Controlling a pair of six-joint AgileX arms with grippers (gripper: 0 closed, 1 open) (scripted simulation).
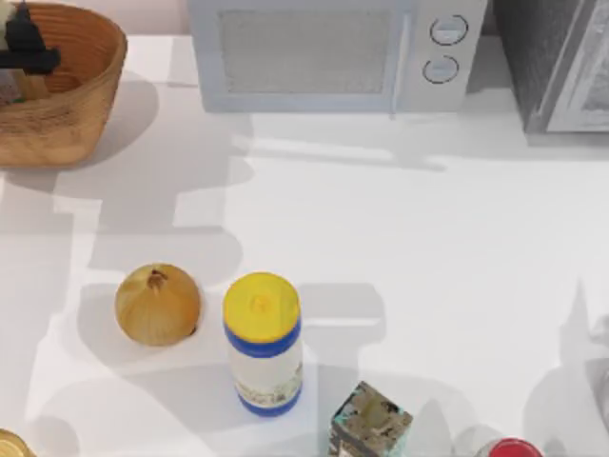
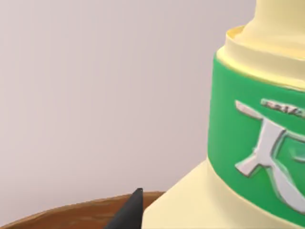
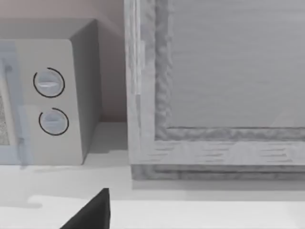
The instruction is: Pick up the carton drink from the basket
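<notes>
The basket, round woven wicker, stands at the table's far left corner. My left gripper hangs over its inside, shut on the carton drink, of which a pale strip shows under the dark fingers. In the left wrist view the carton drink is very close. Its cream-yellow body, green band and the neck above are plain, and one dark fingertip lies beside its lower part at the basket rim. My right gripper is parked off to the right, facing the back wall.
A microwave and a grey cabinet line the back edge. Near the front stand an onion, a white jar with a yellow lid and a small patterned box. A red object sits at the front edge.
</notes>
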